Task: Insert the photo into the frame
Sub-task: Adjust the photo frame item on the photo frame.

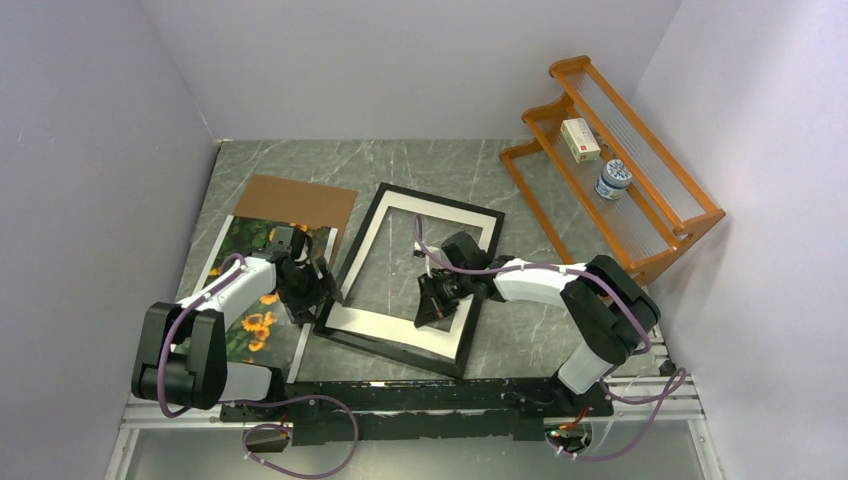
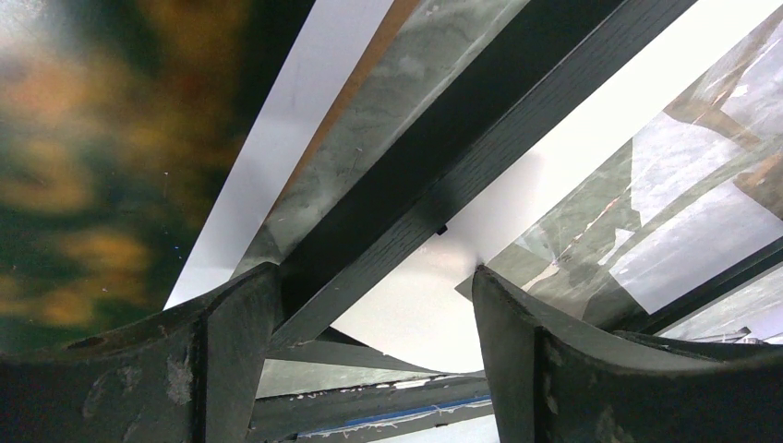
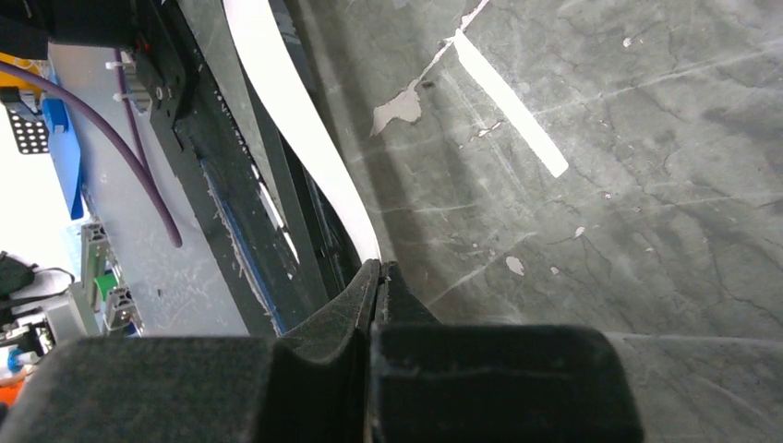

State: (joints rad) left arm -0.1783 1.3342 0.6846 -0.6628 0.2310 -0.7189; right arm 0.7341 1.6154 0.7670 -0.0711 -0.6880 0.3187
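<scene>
The black frame (image 1: 350,258) lies flat mid-table with a white mat (image 1: 390,330) inside it. The sunflower photo (image 1: 250,330) lies to its left, partly under my left arm. My left gripper (image 1: 322,290) is open, its fingers straddling the frame's left rail (image 2: 480,138); the blurred photo (image 2: 92,166) fills the left of that view. My right gripper (image 1: 428,310) is inside the frame opening, shut on the mat's inner edge. In the right wrist view the mat strip (image 3: 295,120) curves up into my right gripper (image 3: 379,266), beside the frame's near rail (image 3: 300,212).
A brown backing board (image 1: 300,200) lies behind the photo. An orange wooden rack (image 1: 640,215) stands at the back right with a white box (image 1: 580,140) and a small jar (image 1: 613,180) on it. Walls close in on the left, back and right.
</scene>
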